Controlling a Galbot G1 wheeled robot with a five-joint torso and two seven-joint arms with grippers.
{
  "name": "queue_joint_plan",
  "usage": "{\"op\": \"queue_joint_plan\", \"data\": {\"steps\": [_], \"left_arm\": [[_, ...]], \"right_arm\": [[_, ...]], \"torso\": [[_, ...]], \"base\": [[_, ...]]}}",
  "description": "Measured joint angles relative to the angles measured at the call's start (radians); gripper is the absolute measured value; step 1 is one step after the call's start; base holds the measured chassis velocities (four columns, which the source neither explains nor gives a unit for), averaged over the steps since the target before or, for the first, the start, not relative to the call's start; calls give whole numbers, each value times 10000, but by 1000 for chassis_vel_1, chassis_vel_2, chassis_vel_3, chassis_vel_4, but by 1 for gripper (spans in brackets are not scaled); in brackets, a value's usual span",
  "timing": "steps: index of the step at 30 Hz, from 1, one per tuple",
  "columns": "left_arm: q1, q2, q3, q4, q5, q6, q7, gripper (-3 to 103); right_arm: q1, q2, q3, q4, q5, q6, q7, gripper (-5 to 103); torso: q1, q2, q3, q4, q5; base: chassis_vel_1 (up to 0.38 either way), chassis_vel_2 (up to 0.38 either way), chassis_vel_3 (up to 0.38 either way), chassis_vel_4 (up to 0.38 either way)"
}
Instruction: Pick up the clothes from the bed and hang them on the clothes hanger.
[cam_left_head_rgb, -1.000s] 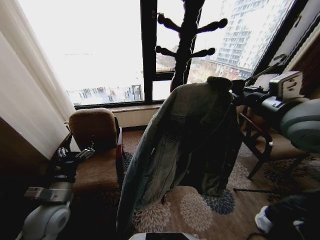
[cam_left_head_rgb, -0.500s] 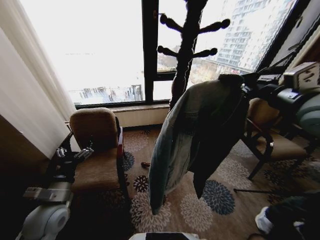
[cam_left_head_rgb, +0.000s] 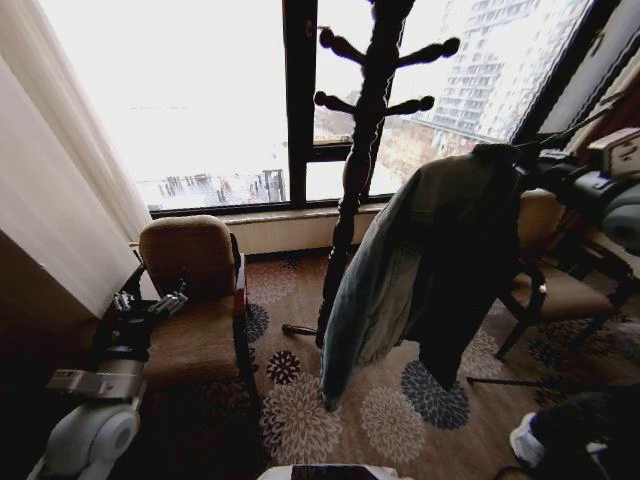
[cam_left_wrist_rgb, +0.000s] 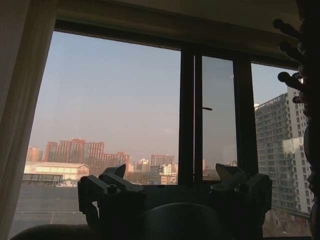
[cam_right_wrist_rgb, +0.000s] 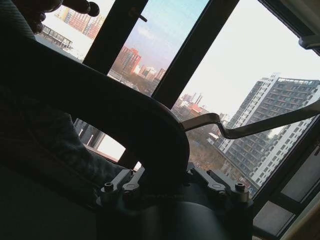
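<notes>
The denim jacket (cam_left_head_rgb: 420, 270) is up in the air on the right side of the room, draped over the clothes hanger (cam_right_wrist_rgb: 150, 125) that my right tool (cam_right_wrist_rgb: 172, 187) is clamped on, just right of the coat stand (cam_left_head_rgb: 362, 130).

Going left to right: my left tool (cam_left_head_rgb: 150, 307) is parked low on the left with its jaws apart, over the brown armchair (cam_left_head_rgb: 195, 300), nothing in it.

Worry from here: the jacket hangs lopsided, with most of the cloth dangling toward the floor, so I reckon a jerky swing could slide it off. It could also snag the stand's pegs.

The jacket looks faded light blue outside, dark inside, long and limp.
</notes>
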Motion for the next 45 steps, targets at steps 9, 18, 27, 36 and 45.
{"op": "queue_joint_plan", "data": {"steps": [9, 18, 27, 36, 45], "left_arm": [[-176, 5, 92, -1, 63, 155, -105, 100], [-257, -14, 170, 30, 163, 215, -147, 100], [-289, -25, 201, 86, 193, 221, -151, 100], [-192, -142, 154, 233, 192, 148, -116, 100], [-169, -191, 122, 479, 125, 1, -9, 100]], "right_arm": [[224, 1032, -344, -468, -75, 24, -333, 25], [662, 1475, -685, -1282, 45, 139, -1281, 25], [2110, 1748, -2114, -1682, -709, 416, -2356, 25], [5445, 2195, -5608, -1626, -1502, 709, -3719, 25], [7629, 2232, -7718, -1429, -1275, 768, -4399, 25]], "torso": [[0, 0, 0, -3, -2], [1, 0, 0, -1, -1], [1, 0, -1, -3, 2], [0, 0, -1, 0, -2], [0, 0, -2, 0, -3]], "base": [[0, 0, 0, 0], [0, 0, 0, 0], [0, 0, 0, 0], [0, 0, 0, 0], [0, 0, 0, 0]]}}
